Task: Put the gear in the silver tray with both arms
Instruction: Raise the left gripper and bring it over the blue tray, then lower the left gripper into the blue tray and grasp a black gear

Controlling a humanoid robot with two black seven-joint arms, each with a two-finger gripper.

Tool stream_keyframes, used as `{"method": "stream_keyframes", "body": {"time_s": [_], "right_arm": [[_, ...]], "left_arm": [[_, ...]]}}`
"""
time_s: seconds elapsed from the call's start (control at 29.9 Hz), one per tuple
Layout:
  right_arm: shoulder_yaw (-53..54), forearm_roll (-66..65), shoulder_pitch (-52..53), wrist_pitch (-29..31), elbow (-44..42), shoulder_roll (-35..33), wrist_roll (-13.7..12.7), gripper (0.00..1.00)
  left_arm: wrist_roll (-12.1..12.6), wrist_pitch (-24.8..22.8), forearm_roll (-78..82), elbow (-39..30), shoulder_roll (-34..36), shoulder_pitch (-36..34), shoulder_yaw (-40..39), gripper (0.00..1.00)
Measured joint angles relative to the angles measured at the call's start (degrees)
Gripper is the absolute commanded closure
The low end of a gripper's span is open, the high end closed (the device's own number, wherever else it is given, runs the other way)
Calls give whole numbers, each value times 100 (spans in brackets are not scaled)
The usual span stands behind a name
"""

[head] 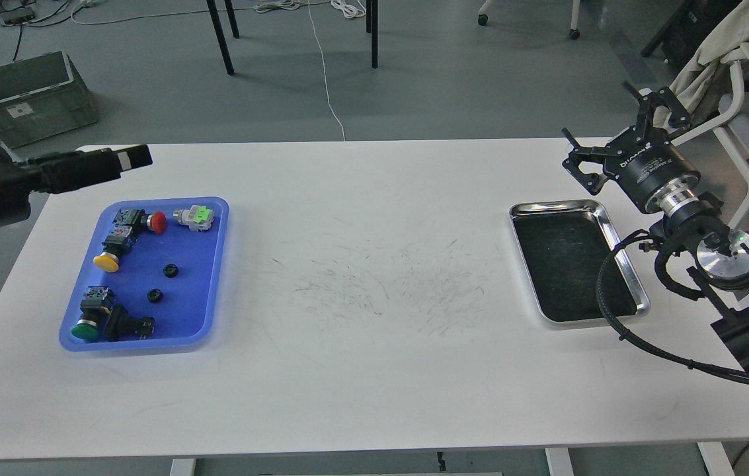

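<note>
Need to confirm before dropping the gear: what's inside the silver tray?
The silver tray shows only its bare black floor; the right arm's cable crosses its right side and near edge.

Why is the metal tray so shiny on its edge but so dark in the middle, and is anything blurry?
In the head view, the silver tray rim mirrors the room light, so it gleams, while its black floor reflects little. The white table is evenly lit, with only soft shadows. The left gripper looks slightly soft; the blue tray and its buttons look sharp.
</note>
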Motion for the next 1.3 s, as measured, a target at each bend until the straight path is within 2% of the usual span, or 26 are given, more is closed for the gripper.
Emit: {"method": "stream_keyframes", "body": {"time_s": [0.1, 0.33, 0.63, 1.17, 1.24, 1.3], "right_arm": [[-10, 0, 9, 0, -12, -5, 0, 1], [-1, -4, 66, -1, -41, -7, 0, 1], [14, -10, 73, -1, -52, -8, 4, 1], [31, -10, 76, 2, -59, -24, 36, 1], [29, -10, 76, 2, -58, -41, 36, 1], [27, -10, 77, 2, -57, -51, 36, 1]], "left_arm": [[-45, 320, 521, 416, -231, 30, 423, 1], [-52, 1681, 1668, 1475, -1097, 39, 1242, 5], [-50, 2548, 2187, 3174, -2267, 192, 1633, 6], [-50, 2878, 2167, 4297, -3208, 194, 2018, 18], [-50, 2884, 2167, 4390, -3294, 197, 2037, 22], [-51, 2888, 2167, 4488, -3376, 197, 2061, 30]]}}
